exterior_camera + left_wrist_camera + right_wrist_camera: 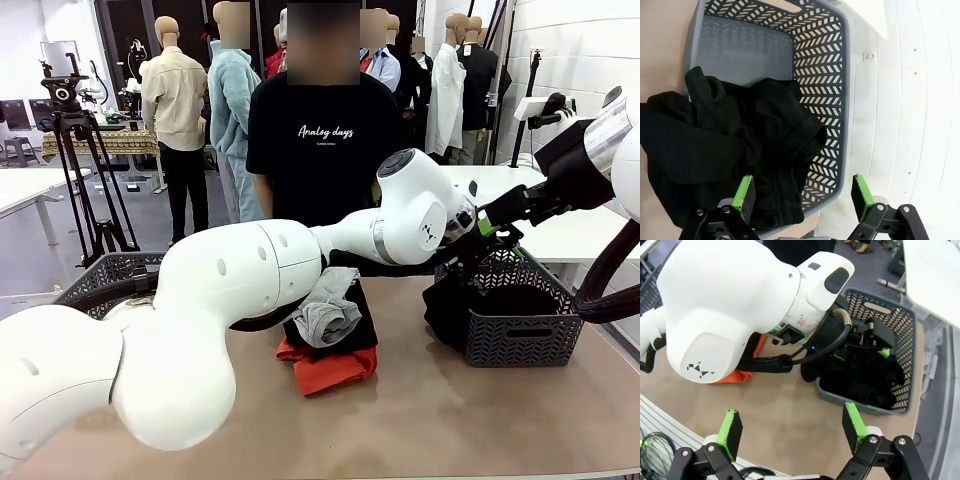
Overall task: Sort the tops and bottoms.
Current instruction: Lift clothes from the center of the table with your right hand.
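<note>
The bottoms, a large black garment (730, 155) (446, 312) (865, 375), lie half inside the grey basket (825, 75) (520, 330) (890, 320) and half spilled over its rim onto the table. My left gripper (803, 196) (490, 235) hovers just above it, open, with nothing between its green pads (744, 195). In the middle of the table the tops are piled: a light grey garment (330, 312) lies over an orange-red one (330, 368) (735, 376). My right gripper (790, 432) is open and empty, high above the table's near right side.
A person in a black T-shirt (320, 140) stands at the far edge behind the pile. A second grey basket (105, 275) sits at the table's left. Some black cloth (362, 325) lies between the grey and orange garments. My left arm (300, 260) spans the table's middle.
</note>
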Controlling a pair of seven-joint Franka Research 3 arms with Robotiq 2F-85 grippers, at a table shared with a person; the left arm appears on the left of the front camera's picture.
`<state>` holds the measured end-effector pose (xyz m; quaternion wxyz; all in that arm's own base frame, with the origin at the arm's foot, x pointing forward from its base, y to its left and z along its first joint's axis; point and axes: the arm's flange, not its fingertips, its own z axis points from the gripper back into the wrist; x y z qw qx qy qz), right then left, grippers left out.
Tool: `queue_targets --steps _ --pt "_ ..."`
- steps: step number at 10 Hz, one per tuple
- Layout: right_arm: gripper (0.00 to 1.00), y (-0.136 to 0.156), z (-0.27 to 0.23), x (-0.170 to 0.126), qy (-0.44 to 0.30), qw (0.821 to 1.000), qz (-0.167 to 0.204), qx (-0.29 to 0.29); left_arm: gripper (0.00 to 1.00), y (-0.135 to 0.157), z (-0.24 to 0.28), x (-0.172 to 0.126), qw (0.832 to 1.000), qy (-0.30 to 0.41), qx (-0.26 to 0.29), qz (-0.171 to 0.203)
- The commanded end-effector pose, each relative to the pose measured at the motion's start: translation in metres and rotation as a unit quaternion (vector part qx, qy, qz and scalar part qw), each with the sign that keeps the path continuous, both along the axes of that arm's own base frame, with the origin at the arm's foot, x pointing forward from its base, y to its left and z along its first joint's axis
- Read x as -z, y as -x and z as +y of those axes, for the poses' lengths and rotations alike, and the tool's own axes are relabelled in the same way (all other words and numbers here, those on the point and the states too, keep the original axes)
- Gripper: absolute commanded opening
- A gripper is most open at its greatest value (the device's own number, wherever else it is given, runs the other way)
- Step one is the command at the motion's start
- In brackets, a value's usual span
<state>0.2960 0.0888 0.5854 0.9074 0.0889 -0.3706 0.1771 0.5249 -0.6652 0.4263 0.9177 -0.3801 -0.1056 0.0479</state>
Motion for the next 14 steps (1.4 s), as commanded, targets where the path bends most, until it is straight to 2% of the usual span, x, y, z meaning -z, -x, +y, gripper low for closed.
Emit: queue_targets --steps 1,7,8,9,10,11,12,13,14 --pt "1.0 -0.003 0.001 0.001 0.001 1.0 -0.005 -0.006 1.0 0.001 0.0 -0.004 1.0 0.0 0.001 -0.002" --pt "1.0 -0.003 0.001 0.001 0.001 1.0 -0.005 -0.006 1.0 0.0 0.0 0.0 1.0 0.0 0.0 0.0" --pt "1.0 -0.003 0.001 0.001 0.001 1.0 -0.005 -0.006 1.0 0.01 0.028 -0.026 1.0 -0.023 0.013 -0.016" --pt "1.0 -0.003 0.001 0.001 0.001 1.0 -0.005 -0.006 1.0 0.013 0.056 -0.045 0.998 -0.048 0.001 -0.048" --pt "1.0 -0.003 0.001 0.001 0.001 1.0 -0.005 -0.006 1.0 0.012 0.08 -0.055 0.997 -0.059 -0.017 -0.055" --pt "1.0 -0.003 0.001 0.001 0.001 1.0 -0.005 -0.006 1.0 0.004 0.105 -0.054 0.995 -0.072 -0.03 -0.054" --pt "1.0 -0.003 0.001 0.001 0.001 1.0 -0.005 -0.006 1.0 -0.002 0.123 -0.055 0.996 -0.076 -0.024 -0.037" --pt "1.0 -0.003 0.001 0.001 0.001 1.0 -0.005 -0.006 1.0 -0.004 0.143 -0.062 0.996 -0.085 -0.004 -0.026" --pt "1.0 -0.003 0.001 0.001 0.001 1.0 -0.005 -0.006 1.0 -0.003 0.17 -0.073 0.996 -0.091 -0.012 -0.019"
